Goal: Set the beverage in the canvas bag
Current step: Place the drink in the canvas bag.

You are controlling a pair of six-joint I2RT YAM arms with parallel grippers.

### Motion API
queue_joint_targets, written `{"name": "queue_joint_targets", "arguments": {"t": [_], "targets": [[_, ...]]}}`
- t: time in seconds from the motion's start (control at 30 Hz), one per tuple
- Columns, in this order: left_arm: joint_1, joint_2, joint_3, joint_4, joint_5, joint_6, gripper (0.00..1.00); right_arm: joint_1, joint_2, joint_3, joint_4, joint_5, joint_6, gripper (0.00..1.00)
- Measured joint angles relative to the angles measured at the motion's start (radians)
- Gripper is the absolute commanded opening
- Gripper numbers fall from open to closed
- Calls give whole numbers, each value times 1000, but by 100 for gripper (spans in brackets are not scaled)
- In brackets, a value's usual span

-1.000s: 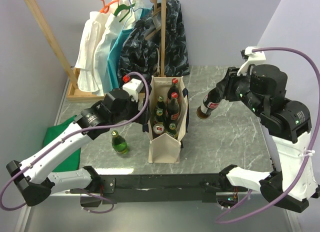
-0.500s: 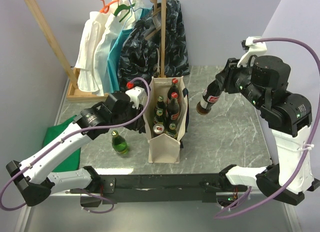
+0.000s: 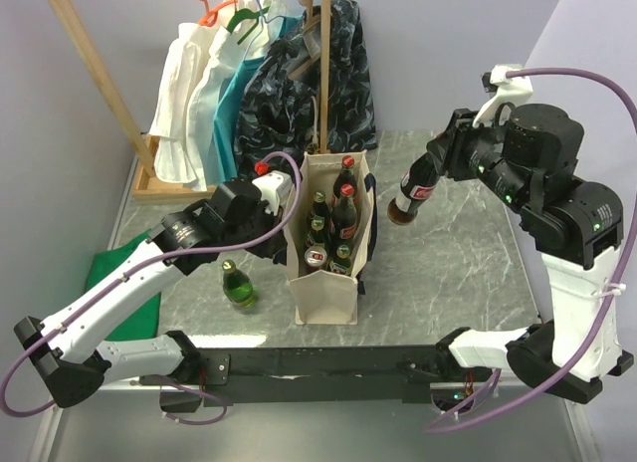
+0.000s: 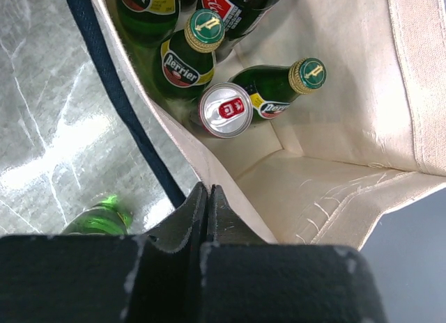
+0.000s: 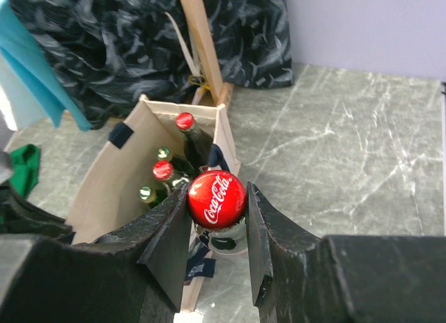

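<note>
Cream canvas bag (image 3: 323,283) w/ navy trim; red-cap bottle (image 3: 413,191).

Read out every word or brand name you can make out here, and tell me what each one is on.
"Coca-Cola": red cap of the cola bottle in the right gripper.
"Perrier": neck label of a green bottle in the canvas bag.
"Perrier": second green bottle beside it.
Unreadable: red mark on the can; the red-labelled bottle, script cut off; every label inside the bag in the top view.
</note>
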State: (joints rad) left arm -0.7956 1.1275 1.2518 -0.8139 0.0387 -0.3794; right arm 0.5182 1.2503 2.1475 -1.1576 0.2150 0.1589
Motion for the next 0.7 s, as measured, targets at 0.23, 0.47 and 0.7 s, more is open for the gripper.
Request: {"name": "queue_joint_targets", "arguments": {"t": [0.23, 0.47, 0.7], "targets": [[0, 0, 2, 0, 8, 0, 1, 1, 5, 54, 2, -64, -1, 0], [0, 0, 2, 1, 8, 0, 1, 28, 11, 63, 4, -140, -2, 0], [-1, 1, 2, 4, 6, -1, 1, 168, 52, 69, 3, -122, -26, 0]]}}
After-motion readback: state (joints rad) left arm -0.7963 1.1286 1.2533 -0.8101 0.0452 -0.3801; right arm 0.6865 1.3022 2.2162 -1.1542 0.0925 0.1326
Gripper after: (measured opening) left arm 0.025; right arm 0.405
